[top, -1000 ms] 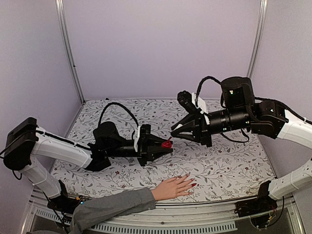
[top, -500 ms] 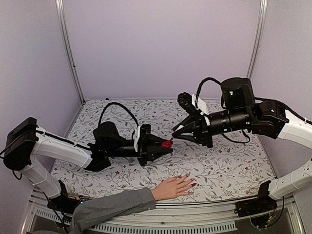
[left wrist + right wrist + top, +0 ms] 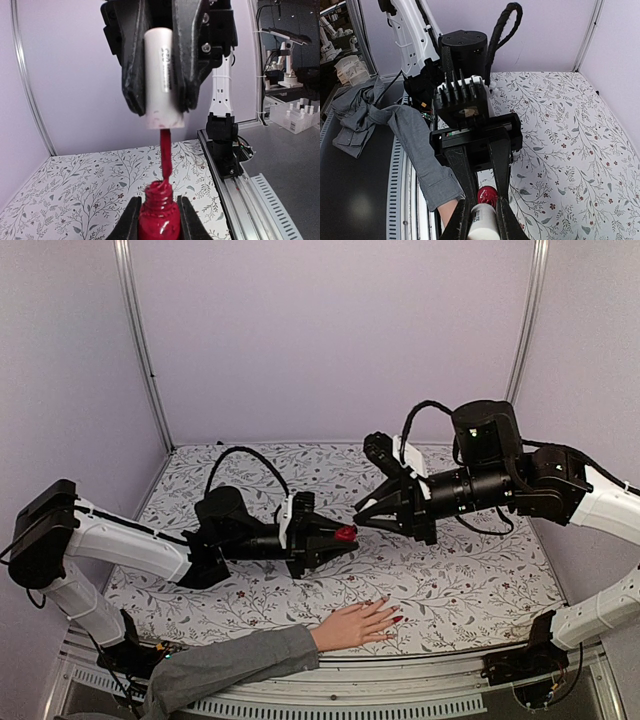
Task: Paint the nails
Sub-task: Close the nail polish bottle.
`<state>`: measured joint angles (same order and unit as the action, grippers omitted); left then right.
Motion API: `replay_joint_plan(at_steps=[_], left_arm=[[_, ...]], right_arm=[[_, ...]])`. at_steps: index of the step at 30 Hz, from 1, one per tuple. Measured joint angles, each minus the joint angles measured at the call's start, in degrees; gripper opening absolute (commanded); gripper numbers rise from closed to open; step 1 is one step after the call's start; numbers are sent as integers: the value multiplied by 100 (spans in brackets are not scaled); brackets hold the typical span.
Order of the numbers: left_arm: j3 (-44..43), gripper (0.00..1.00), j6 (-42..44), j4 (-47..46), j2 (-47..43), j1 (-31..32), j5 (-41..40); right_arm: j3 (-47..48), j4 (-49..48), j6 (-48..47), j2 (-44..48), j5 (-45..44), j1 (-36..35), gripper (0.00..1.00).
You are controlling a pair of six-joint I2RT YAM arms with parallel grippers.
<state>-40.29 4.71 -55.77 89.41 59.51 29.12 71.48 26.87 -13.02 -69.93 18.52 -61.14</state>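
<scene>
A pale hand (image 3: pixel 352 626) with a grey sleeve (image 3: pixel 235 660) lies flat at the table's near edge, and its nails (image 3: pixel 397 619) show as tiny red tips. My left gripper (image 3: pixel 343 536) is shut on an open red polish bottle (image 3: pixel 159 220), held upright well above the table. My right gripper (image 3: pixel 361 512) is shut on the white cap (image 3: pixel 162 75), directly over the bottle. The red brush (image 3: pixel 165 150) hangs from the cap with its tip in the bottle's neck. In the right wrist view the cap (image 3: pixel 483 222) sits between my fingers (image 3: pixel 503 210), with the bottle (image 3: pixel 487 194) beyond it.
The table (image 3: pixel 460 580) has a floral cloth and purple walls on three sides. A metal rail (image 3: pixel 420 665) runs along the near edge, under the sleeve. The right arm's base (image 3: pixel 520 665) stands at the near right corner.
My left gripper has shifted slightly right with the bottle, closer under the cap. The right gripper and the hand have barely moved.
</scene>
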Motion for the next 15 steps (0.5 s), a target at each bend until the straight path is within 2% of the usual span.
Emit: replay_joint_plan(at_steps=[15], left_arm=[[-11, 0, 7, 195, 31, 0, -9]], right_arm=[[26, 118, -103, -157, -151, -46, 0]])
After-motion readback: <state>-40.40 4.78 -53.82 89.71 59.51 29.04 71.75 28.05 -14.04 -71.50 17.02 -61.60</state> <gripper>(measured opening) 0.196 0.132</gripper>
